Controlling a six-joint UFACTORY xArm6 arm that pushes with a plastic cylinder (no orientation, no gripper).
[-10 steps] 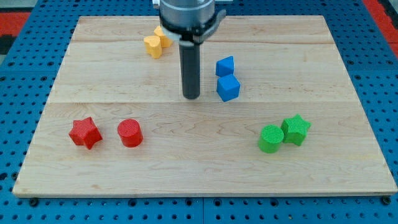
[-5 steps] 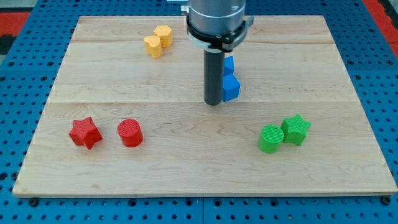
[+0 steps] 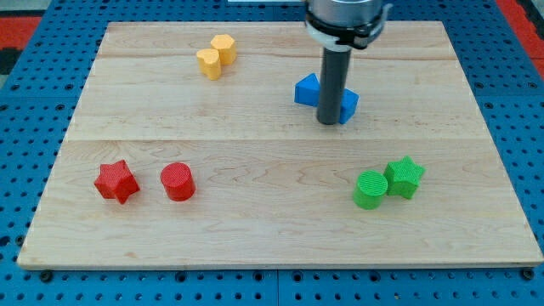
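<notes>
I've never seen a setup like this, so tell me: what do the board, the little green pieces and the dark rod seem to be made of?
The board looks like pale wood: grain lines and plank seams, matte finish. The green cylinder and green star look like plastic, possibly printed: fine ridges, dull sheen. The rod ending in my tip, between two blue blocks, looks smooth and dark, metal or plastic; I cannot tell which.

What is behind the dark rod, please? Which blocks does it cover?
Two blue blocks sit behind the rod: one shows on its left side, the other peeks out on its right. Their middle parts are covered, so their shapes and any contact with my tip cannot be seen.
</notes>
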